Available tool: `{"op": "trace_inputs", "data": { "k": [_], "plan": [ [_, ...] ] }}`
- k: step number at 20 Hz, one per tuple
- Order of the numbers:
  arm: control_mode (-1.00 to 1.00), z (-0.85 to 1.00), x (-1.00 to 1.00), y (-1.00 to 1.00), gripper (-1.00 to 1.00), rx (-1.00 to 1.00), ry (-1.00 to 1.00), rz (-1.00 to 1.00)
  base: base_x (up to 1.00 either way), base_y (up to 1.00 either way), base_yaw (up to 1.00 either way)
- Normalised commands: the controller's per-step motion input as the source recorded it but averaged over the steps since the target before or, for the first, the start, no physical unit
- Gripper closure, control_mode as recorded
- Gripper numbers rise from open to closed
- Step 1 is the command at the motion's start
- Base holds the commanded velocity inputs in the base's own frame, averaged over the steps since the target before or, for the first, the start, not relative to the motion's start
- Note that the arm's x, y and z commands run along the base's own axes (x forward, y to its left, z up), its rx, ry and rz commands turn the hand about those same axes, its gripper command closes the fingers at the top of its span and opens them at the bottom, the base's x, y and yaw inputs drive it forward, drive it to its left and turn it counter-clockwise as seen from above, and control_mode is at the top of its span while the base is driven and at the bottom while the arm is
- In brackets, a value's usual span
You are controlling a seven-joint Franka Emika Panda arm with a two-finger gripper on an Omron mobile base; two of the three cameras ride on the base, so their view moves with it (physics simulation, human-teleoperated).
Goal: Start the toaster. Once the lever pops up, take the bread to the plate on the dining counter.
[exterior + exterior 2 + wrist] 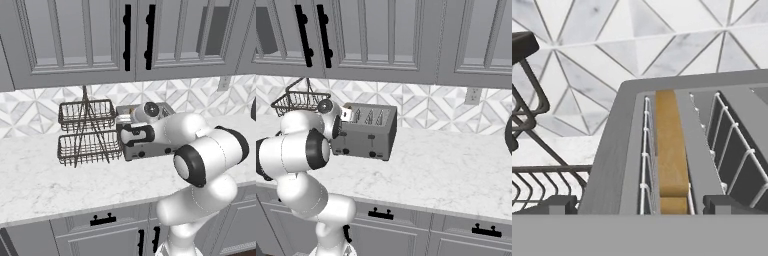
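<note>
Overhead, the gripper (640,204) is hovering wide open and holding nothing, fingertips (558,204) straddling the bread (669,145), which is sitting in the toaster (612,155) slot beside the wire basket rack (87,132).

1 toaster (367,131) with 4 slots, 2 levers, 2 knobs. 1 bread (671,150) slice in a slot. 1 wire basket rack (88,134), 2 tiers.

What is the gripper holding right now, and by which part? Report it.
Nothing is held. The gripper stands open above the toaster, one fingertip on each side of the slot where the bread sits; neither touches the bread.
</note>
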Motion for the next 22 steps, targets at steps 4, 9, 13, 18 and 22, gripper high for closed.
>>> {"op": "trace_inputs", "data": {
  "k": [4, 9, 13, 18, 22],
  "plan": [
    [-1.00, 0.01, 0.00, -0.08, -1.00, 0.00, 0.00, 0.00, 0.00, 0.00, 0.00],
    [-1.00, 0.07, 0.00, -0.04, -1.00, 0.00, 0.00, 0.00, 0.00, 0.00, 0.00],
    [-1.00, 0.12, 0.00, -0.06, -1.00, 0.00, 0.00, 0.00, 0.00, 0.00, 0.00],
    [-1.00, 0.06, 0.05, 0.00, -1.00, 0.00, 0.00, 0.00, 0.00, 0.00, 0.00],
    [-1.00, 0.00, 0.27, -0.03, -1.00, 0.00, 0.00, 0.00, 0.00, 0.00, 0.00]
  ]
}}
